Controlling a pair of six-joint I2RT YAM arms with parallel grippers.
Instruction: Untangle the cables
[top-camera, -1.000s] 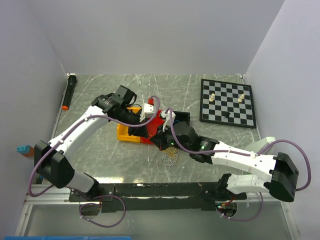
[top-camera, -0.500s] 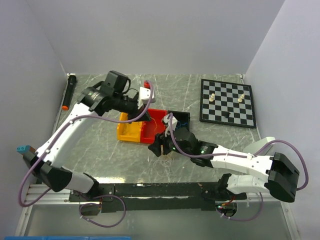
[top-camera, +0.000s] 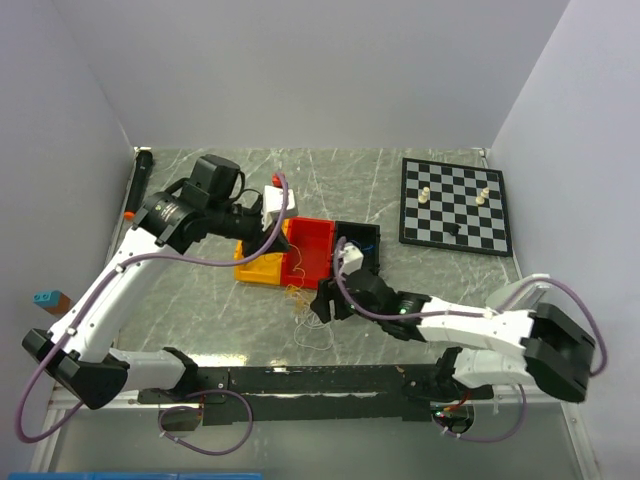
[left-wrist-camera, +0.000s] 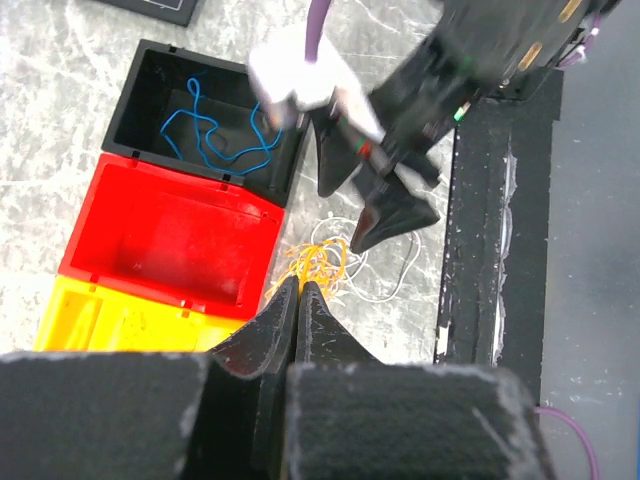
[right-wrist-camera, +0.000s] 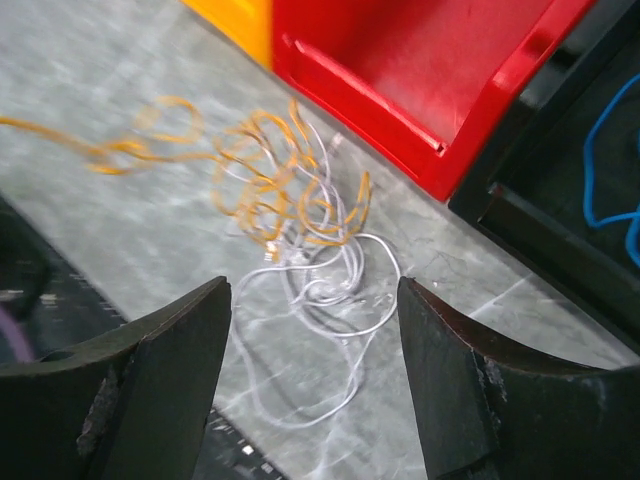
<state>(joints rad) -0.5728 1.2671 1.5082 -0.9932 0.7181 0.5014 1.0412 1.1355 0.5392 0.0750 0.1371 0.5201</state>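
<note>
Yellow cable and white cable are knotted in one small clump on the table, just in front of the red bin. Yellow loops sit on top toward the bin; white loops trail out toward the near edge. One yellow strand runs off sideways out of the clump, blurred in the right wrist view.

Blue cable lies loose in the black bin, so I judge that one done.

Step in hand looks like splitting yellow from white. Right gripper hovers over the clump, fingers spread wide, nothing in them. Left gripper is above the bins, fingers pressed together; I can't tell whether a yellow strand is pinched.

Next move calls for the right side to pin the white loops while yellow is drawn off. These thin wires will likely snag.
</note>
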